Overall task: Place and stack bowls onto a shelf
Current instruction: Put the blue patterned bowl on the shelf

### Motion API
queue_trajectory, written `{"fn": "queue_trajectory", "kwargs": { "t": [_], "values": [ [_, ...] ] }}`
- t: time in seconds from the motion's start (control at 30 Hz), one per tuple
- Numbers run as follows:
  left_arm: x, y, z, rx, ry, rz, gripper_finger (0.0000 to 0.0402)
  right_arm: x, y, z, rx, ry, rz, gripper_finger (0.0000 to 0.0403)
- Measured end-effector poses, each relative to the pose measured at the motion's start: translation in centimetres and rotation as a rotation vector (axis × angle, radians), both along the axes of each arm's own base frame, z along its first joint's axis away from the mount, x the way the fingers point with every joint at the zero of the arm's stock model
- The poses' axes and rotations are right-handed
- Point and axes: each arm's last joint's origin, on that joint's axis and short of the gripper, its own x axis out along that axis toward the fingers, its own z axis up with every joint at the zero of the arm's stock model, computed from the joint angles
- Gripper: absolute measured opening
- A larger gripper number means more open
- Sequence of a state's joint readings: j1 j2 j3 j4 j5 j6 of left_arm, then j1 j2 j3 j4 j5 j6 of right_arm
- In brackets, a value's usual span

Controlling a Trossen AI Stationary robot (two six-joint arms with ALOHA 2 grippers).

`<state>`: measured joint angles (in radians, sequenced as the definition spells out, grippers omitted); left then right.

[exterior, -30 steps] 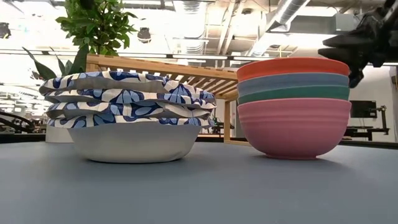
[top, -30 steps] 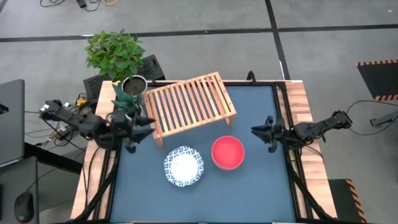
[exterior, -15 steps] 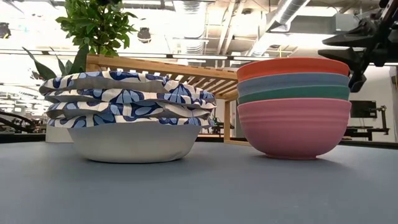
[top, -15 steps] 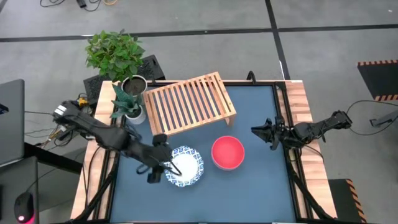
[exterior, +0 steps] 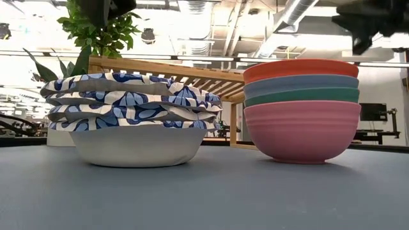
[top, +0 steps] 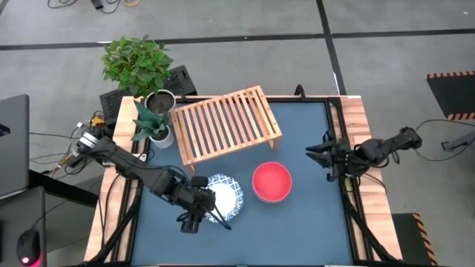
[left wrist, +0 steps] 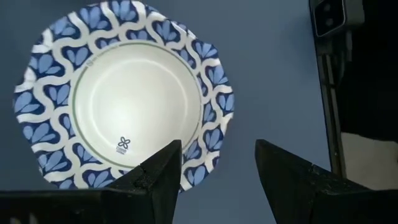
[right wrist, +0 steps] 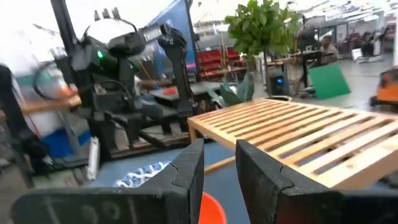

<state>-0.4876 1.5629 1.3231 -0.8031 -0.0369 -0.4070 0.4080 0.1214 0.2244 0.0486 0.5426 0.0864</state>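
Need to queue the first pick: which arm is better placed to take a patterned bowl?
Left, probably. The left claw hangs open right over the patterned bowls; the right claw waits at the table's right edge, beyond the red bowl.

We've got bare blue table [top: 304, 222] all along the near edge and a clear lane on the right, between the coloured bowl stack [top: 272, 182] and the right gripper [top: 315, 155] hanging open by the table's right rim. The gap between the patterned bowl stack [top: 221, 196] and the coloured one is narrow, and the left gripper [top: 206, 211] sits open right over the patterned stack's near-left rim. Behind both stacks the shelf [top: 224, 124] blocks the back, with two potted plants [top: 151, 119] crowding its left end.
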Motion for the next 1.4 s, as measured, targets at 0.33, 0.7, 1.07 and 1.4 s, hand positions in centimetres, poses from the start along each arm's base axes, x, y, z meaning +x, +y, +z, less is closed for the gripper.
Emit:
{"fn": "queue_trajectory", "kwargs": {
  "t": [0.33,0.7,1.07,1.4],
  "values": [
    [-0.4,0.3,0.7,0.017,-0.031,0.0,0.0188,5.3,2.1,3.4,-0.182,0.383,-0.019,0.0119],
    [-0.1,-2.2,-2.1,0.148,0.011,-0.133,0.0188,9.9,5.0,2.7,-0.281,0.574,0.025,0.0118],
    [0.4,-5.0,-6.9,0.242,0.138,-0.234,0.0188,10.4,5.9,2.3,-0.292,0.599,0.051,0.0119],
    [-0.1,-4.3,-6.8,0.357,0.151,-0.208,0.0188,10.5,5.9,2.3,-0.289,0.595,0.049,0.0118]
  ]
}}
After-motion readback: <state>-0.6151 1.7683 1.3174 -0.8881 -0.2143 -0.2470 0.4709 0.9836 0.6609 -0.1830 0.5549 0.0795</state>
